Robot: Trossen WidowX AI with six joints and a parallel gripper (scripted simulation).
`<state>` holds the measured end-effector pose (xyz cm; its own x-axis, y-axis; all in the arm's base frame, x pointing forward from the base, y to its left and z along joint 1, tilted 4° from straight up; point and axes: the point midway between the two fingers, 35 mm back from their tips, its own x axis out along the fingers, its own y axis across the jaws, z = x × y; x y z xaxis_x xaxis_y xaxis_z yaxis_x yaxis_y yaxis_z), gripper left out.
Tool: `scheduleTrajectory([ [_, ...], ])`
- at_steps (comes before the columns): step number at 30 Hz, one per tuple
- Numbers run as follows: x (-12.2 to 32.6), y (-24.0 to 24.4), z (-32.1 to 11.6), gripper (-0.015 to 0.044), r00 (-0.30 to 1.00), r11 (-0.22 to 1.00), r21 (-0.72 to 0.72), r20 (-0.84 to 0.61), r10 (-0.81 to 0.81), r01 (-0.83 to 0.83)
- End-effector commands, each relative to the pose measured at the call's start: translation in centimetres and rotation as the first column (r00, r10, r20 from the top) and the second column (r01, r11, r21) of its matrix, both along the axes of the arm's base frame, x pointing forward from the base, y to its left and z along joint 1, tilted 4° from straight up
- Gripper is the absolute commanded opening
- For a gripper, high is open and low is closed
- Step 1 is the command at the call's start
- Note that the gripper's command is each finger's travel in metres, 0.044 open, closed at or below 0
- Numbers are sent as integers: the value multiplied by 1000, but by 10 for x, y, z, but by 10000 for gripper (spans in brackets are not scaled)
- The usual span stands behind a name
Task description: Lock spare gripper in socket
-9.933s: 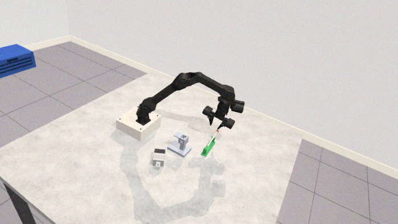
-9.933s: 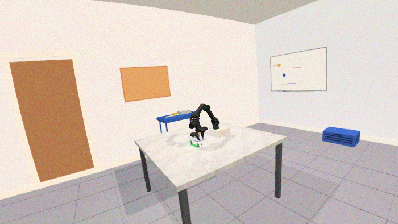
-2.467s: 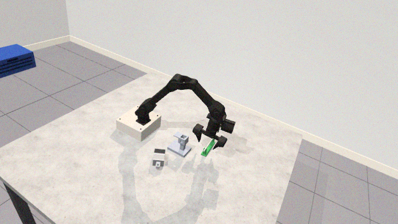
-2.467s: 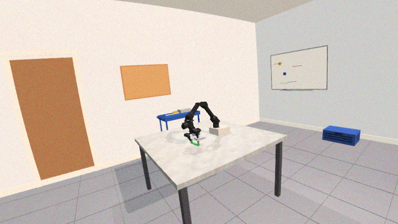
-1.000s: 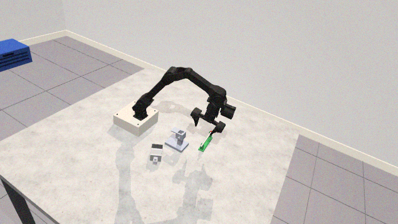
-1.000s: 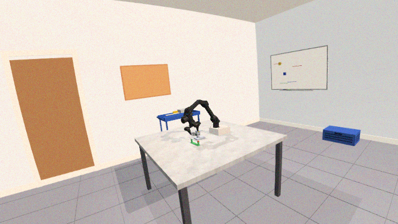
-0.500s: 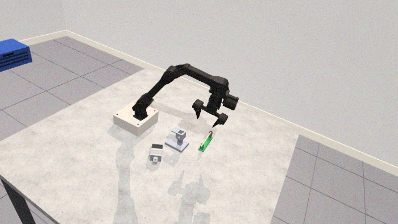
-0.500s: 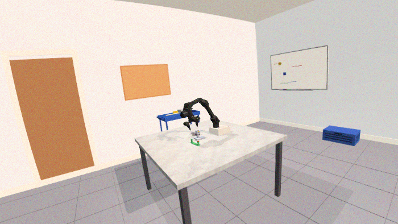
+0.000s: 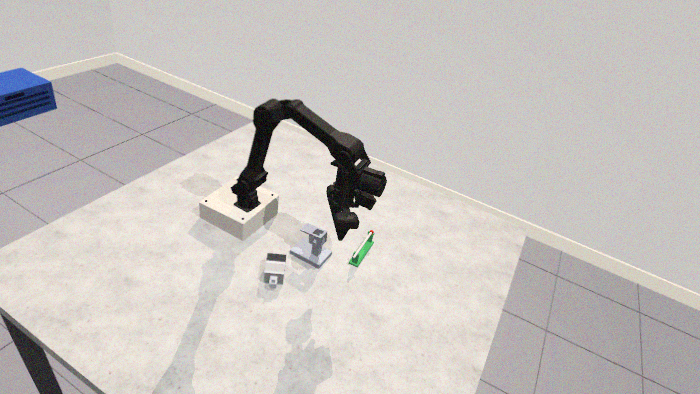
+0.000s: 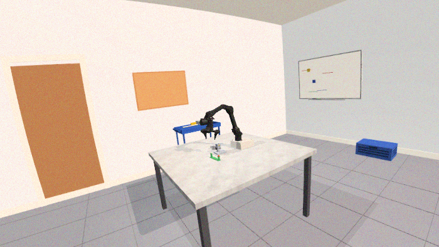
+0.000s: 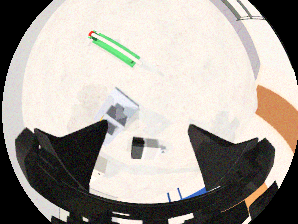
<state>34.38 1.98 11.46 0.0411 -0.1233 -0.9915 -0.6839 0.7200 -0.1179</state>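
The white pin (image 9: 363, 244) (image 11: 116, 46) with a red head (image 9: 371, 231) (image 10: 219, 156) (image 11: 91, 34) lies along the green rack (image 9: 364, 254) (image 10: 215, 158) (image 11: 112, 53). The grey mount (image 9: 317, 248) (image 10: 218, 150) (image 11: 117, 95) stands on the table between the rack and the robot base; no pin shows through its socket. The spare gripper (image 9: 275, 268) (image 11: 138, 147), a white and dark block with a small spigot, lies on the table beside the mount. My gripper (image 10: 211, 138) (image 11: 148, 126) is open and empty, pointing down above the table near the mount, touching nothing.
The robot base (image 9: 240, 212) (image 10: 242, 144) is a pale block behind the mount. The tabletop (image 9: 425, 300) (image 10: 251, 166) carries the arm and the parts. A blue bench (image 10: 182, 128) stands beyond the table, and a blue cabinet (image 9: 25, 95) (image 10: 376, 150) stands on the floor.
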Motion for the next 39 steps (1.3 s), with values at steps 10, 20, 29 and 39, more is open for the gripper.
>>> scheduleTrajectory([
  [10,-86,-110,-10,440,217,333,256,394,-893,907],
  [20,-118,-132,-22,440,-174,15,434,392,-903,901],
  [29,-115,-132,-22,440,-174,13,432,390,-904,902],
  [39,-113,-135,-63,440,-174,13,432,390,-904,902],
])
